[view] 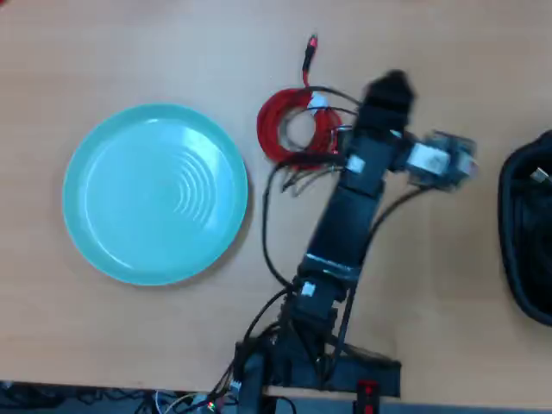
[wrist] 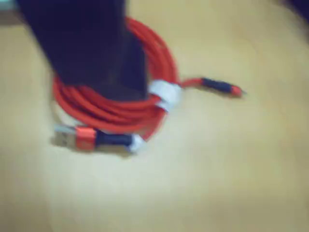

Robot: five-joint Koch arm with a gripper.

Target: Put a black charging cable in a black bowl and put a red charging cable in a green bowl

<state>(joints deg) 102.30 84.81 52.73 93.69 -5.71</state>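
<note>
The red charging cable lies coiled on the wooden table, held by a white tie, with both plug ends sticking out. In the wrist view my gripper is a blurred dark shape over the coil's upper left part and centre. Seen from overhead, the gripper is at the coil's right edge. Its jaws cannot be told apart. The green bowl sits empty to the left of the coil. The black bowl is cut off by the right edge. A silver plug of the black charging cable shows inside it.
The arm's base and loose wires sit at the table's near edge in the overhead view. Bare wood lies between the green bowl and the coil.
</note>
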